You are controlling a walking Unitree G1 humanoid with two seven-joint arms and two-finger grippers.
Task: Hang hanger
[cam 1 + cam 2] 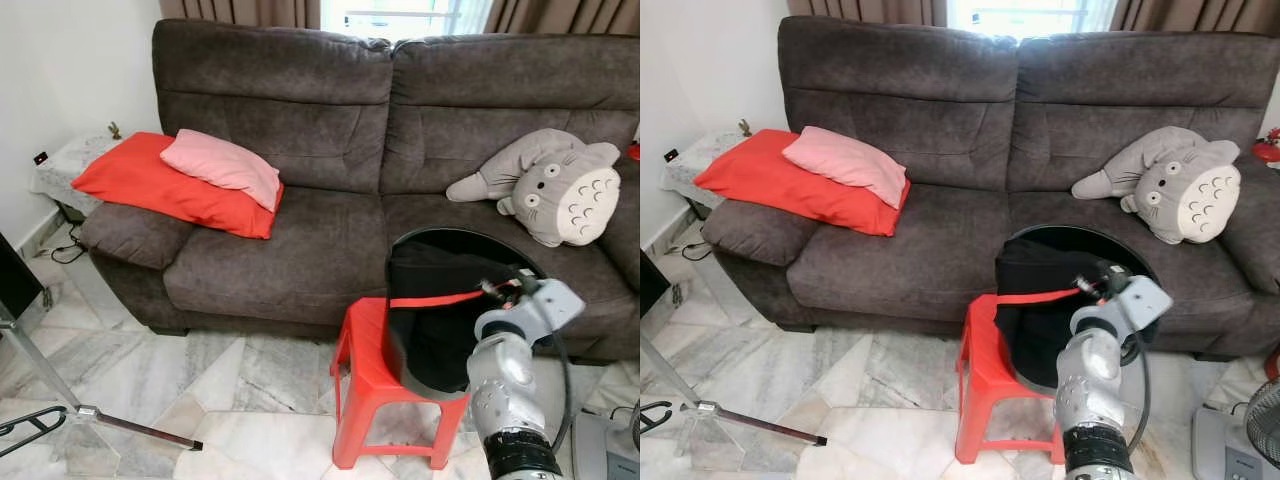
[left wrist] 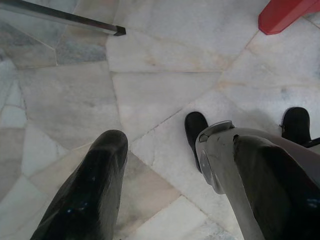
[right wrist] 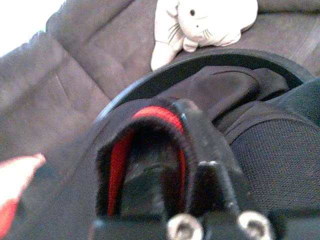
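A red stripe runs level across black clothing (image 1: 435,320) in a round black basket (image 1: 1080,236) on the red stool (image 1: 365,385). Right gripper (image 1: 497,288), above that stool, is closed on the clothing. Left gripper (image 2: 170,190) hangs parted over the marble floor (image 2: 165,90).

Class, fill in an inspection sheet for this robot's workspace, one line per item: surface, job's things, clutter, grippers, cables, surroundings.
Surface: marble tile floor; red plastic stool before the sofa.
Job's things: black garment with a red stripe in a round black hamper on the stool.
Clutter: red pillow, pink pillow, grey plush toy on the sofa.
Grippers: right gripper at the garment, state unclear; left gripper open, over the floor.
Cables: black cord beside the sofa.
Surroundings: brown sofa, metal stand, side table.
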